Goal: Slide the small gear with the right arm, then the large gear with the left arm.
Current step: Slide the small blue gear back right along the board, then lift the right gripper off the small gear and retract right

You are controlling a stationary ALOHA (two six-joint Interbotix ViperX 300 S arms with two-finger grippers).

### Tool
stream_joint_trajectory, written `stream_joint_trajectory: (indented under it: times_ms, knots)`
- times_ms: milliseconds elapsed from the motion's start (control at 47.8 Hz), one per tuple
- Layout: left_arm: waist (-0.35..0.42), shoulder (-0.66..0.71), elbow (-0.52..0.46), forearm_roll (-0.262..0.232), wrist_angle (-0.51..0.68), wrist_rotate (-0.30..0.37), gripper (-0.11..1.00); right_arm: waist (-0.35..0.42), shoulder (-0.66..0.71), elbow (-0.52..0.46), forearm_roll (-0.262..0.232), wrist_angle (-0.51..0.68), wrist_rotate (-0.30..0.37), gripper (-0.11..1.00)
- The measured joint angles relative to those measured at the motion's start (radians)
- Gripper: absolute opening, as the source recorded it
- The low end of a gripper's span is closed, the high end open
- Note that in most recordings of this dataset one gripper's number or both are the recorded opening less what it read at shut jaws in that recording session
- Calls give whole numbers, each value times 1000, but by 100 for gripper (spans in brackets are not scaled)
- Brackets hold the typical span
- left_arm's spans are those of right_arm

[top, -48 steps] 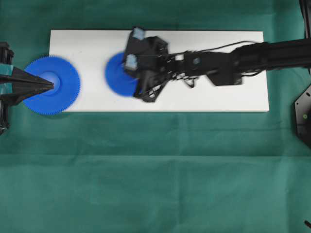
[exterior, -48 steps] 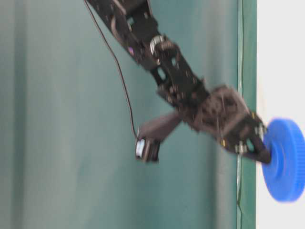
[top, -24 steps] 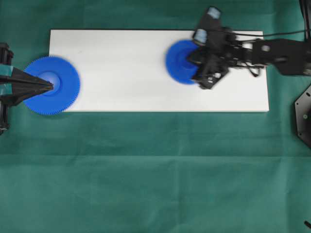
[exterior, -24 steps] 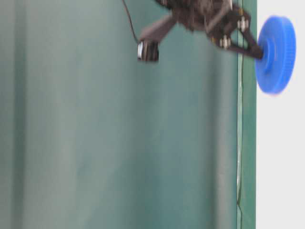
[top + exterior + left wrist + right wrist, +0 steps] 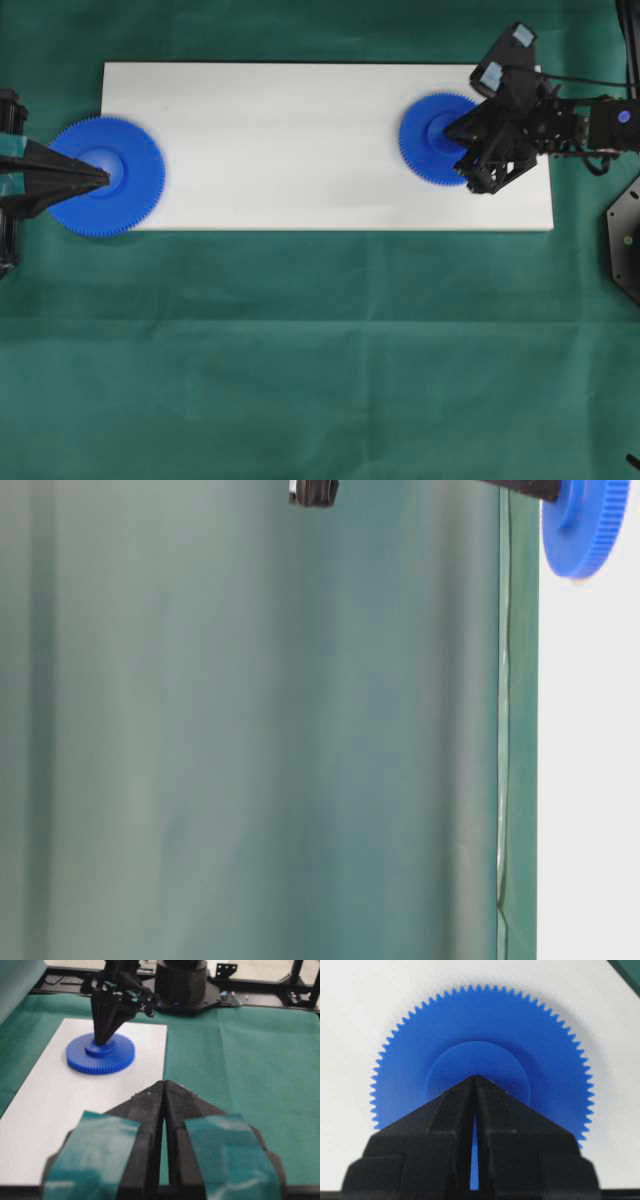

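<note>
The small gear (image 5: 437, 138) lies flat near the right end of the white board (image 5: 300, 110). My right gripper (image 5: 449, 130) is partly open, its pointed tip resting on the gear's hub. The right wrist view shows that tip (image 5: 475, 1078) over the centre of the small gear (image 5: 520, 1055). At table level the small gear (image 5: 590, 525) shows edge-on with the right gripper (image 5: 545, 490) touching it. The large gear (image 5: 125, 176) overhangs the board's left end. My left gripper (image 5: 104, 176) is shut with its tip well above the table. From the left wrist, the left gripper (image 5: 164, 1083) points toward the distant small gear (image 5: 100, 1053).
Green cloth (image 5: 320, 350) covers the table around the board. A black mount (image 5: 625, 240) sits at the right edge. The right arm's base (image 5: 182, 985) stands beyond the board's far end in the left wrist view.
The right arm has drawn back to the right, sliding the small gear along the board from left of middle to near the right end. The left arm and large gear have not moved.
</note>
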Motion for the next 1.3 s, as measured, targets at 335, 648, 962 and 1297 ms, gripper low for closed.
stream_joint_trajectory:
  times_ms: [335, 648, 962, 1297]
  knots:
    - [0, 0, 0, 0, 2, 0, 0, -3, -109, 61, -2, 110, 57, 50]
    - [0, 0, 0, 0, 2, 0, 0, -12, -170, 95, -12, 147, 66, 50]
    - [0, 0, 0, 0, 2, 0, 0, -12, -193, 100, -46, 130, 69, 50]
    - [0, 0, 0, 0, 2, 0, 0, -21, -359, 91, -78, 138, 63, 50]
